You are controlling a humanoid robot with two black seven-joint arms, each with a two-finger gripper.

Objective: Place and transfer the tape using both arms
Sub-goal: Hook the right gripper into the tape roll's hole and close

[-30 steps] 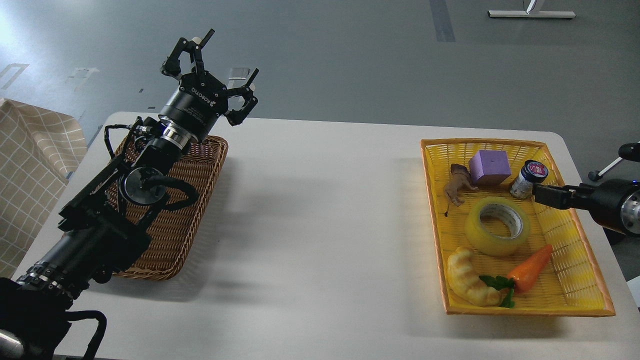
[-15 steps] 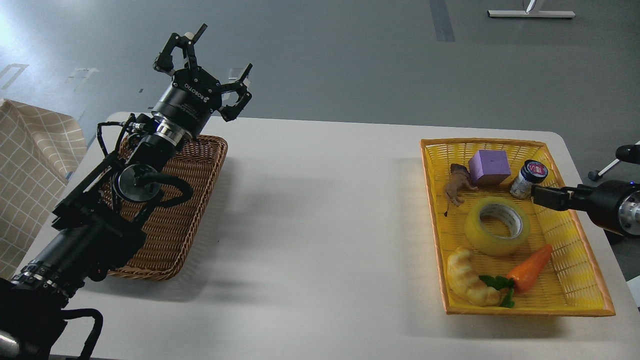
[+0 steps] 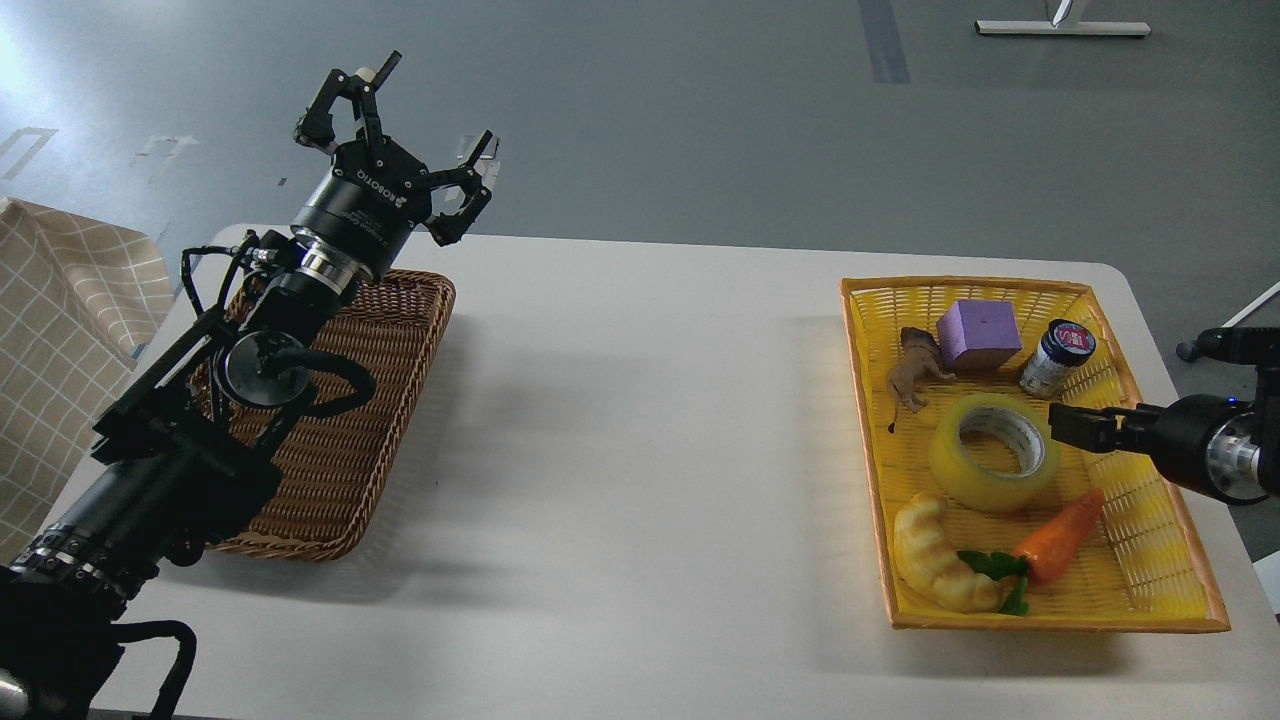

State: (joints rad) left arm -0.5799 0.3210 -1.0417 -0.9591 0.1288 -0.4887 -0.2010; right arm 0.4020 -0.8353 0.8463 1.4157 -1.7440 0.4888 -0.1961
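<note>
The tape (image 3: 993, 452), a wide yellow translucent roll with a grey-white core, lies flat in the middle of the yellow basket (image 3: 1000, 286) on the right of the table. My right gripper (image 3: 1075, 428) comes in from the right edge and hovers just at the roll's right side, over the basket. It is dark and seen side-on, so its fingers cannot be told apart. My left gripper (image 3: 430, 110) is raised above the far end of the brown wicker basket (image 3: 350, 420), with its fingers spread wide and nothing between them.
In the yellow basket lie a purple block (image 3: 978, 335), a small jar (image 3: 1058, 358), a brown toy animal (image 3: 915, 368), a croissant toy (image 3: 935, 555) and a carrot toy (image 3: 1062, 535). A checked cloth (image 3: 60, 320) is at the far left. White table (image 3: 640, 450) lies between the baskets.
My right gripper has moved down from beside the jar to the tape's right side. My left gripper has drifted slightly left, still open.
</note>
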